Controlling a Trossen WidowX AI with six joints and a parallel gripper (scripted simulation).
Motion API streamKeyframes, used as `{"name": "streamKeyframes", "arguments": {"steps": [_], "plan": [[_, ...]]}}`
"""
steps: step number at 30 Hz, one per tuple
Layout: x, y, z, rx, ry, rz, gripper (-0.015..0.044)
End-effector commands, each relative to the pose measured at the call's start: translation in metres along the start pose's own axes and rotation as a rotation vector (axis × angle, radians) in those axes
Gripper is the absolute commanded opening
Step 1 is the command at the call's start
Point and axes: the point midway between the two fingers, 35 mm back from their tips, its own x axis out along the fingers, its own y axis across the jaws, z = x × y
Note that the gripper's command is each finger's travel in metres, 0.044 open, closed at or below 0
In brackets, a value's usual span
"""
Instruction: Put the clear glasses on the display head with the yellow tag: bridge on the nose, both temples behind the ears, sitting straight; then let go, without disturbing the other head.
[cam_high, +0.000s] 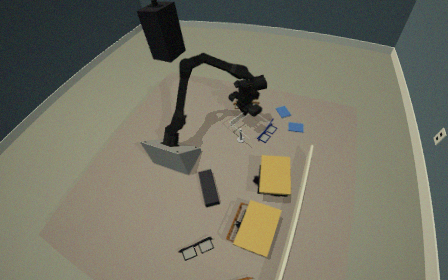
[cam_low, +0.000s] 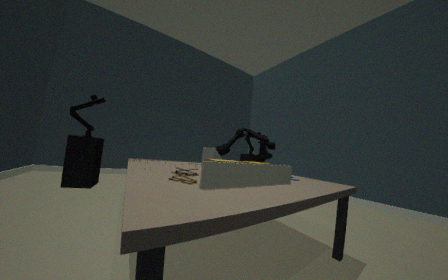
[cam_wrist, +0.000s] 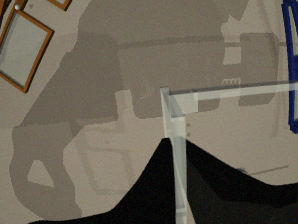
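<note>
My gripper (cam_high: 246, 107) (cam_wrist: 172, 144) (cam_low: 261, 149) is shut on the clear glasses (cam_wrist: 174, 117) (cam_high: 235, 121), gripping one thin clear bar of the frame. It holds them a little above the table at the far side. In the wrist view another clear bar runs off to the right from the corner of the frame. Two yellow-topped blocks (cam_high: 275, 174) (cam_high: 258, 227) stand at the near right, well away from the gripper. Dark parts show at their left edges. I cannot make out the heads or a tag under them.
Orange-framed glasses (cam_wrist: 27, 26) lie just under the gripper, blue-framed glasses (cam_high: 266, 130) (cam_wrist: 290, 63) beside it. Two blue squares (cam_high: 283, 111) (cam_high: 295, 127) lie further right. A small white stand (cam_high: 240, 136), a black case (cam_high: 208, 187), black glasses (cam_high: 196, 248) and a long pale board (cam_high: 296, 210) are also on the table.
</note>
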Motion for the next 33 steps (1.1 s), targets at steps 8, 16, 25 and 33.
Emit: {"name": "streamKeyframes", "arguments": {"steps": [8,16,25,33], "plan": [[-0.001,-0.001,0.0,0.002,-0.001,-0.006,0.0],[-0.001,-0.001,-0.004,0.002,-0.001,-0.006,0.0],[-0.002,-0.001,-0.008,0.003,-0.001,-0.006,0.0],[-0.038,-0.002,-0.01,0.002,0.004,-0.007,0.0]]}}
